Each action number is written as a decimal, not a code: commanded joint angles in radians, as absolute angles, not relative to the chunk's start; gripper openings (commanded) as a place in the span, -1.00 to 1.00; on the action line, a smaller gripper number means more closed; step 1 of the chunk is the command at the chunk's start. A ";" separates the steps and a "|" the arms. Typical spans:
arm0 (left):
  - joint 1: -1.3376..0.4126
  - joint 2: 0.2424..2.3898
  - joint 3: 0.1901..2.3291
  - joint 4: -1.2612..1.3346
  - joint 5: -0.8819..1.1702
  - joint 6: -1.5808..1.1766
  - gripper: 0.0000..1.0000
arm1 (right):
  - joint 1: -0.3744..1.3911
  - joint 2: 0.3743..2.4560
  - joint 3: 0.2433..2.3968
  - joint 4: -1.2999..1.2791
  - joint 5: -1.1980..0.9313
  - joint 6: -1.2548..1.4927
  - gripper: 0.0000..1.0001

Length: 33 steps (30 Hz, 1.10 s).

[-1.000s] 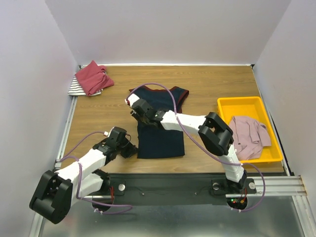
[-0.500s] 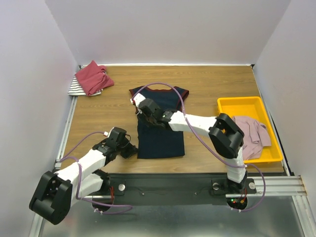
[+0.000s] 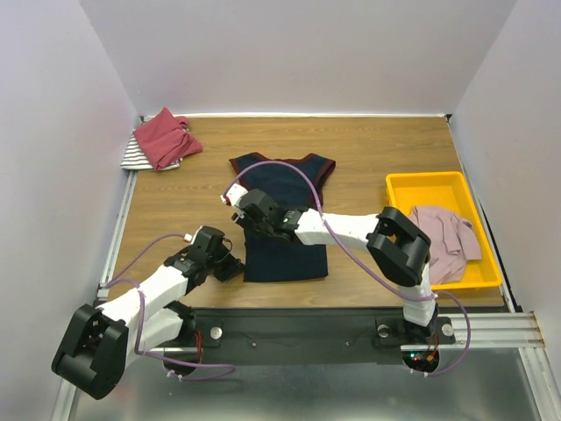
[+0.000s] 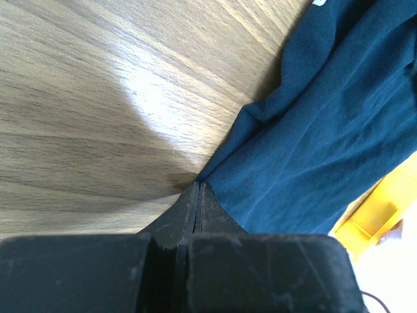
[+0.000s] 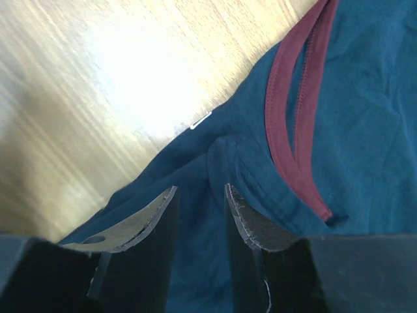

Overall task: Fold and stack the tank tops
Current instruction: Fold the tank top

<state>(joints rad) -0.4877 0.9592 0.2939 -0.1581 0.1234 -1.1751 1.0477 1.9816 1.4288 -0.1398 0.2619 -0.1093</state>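
Room: wood table is exposed left of navy tank top.
Axis: laid near-far, neckline far.
Left gripper: clamped on hem corner.
Right gripper: jaws held apart.

Large tank top at centre; two piled tops far left; tray holding another top at right.

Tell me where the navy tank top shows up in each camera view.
Top external: the navy tank top lies mid-picture.
Left wrist: it fills the right side.
Right wrist: it covers the right and bottom, maroon trim showing.
Shared landmark: the wooden table, lying left of it in all three.
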 commanded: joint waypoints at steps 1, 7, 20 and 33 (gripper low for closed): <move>-0.485 0.962 0.298 -0.176 0.117 -1.154 -1.00 | 1.048 2.028 1.491 -0.077 0.285 -0.152 -0.19; -0.485 0.956 0.295 -0.181 0.115 -1.150 -1.00 | 1.048 2.072 1.531 -0.077 0.314 -0.172 -0.18; -0.485 0.942 0.291 -0.192 0.117 -1.149 -1.00 | 1.045 2.134 1.571 -0.077 0.399 -0.215 -0.20; -0.485 0.942 0.287 -0.189 0.120 -1.147 -1.00 | 1.040 2.144 1.558 -0.077 0.397 -0.227 -0.24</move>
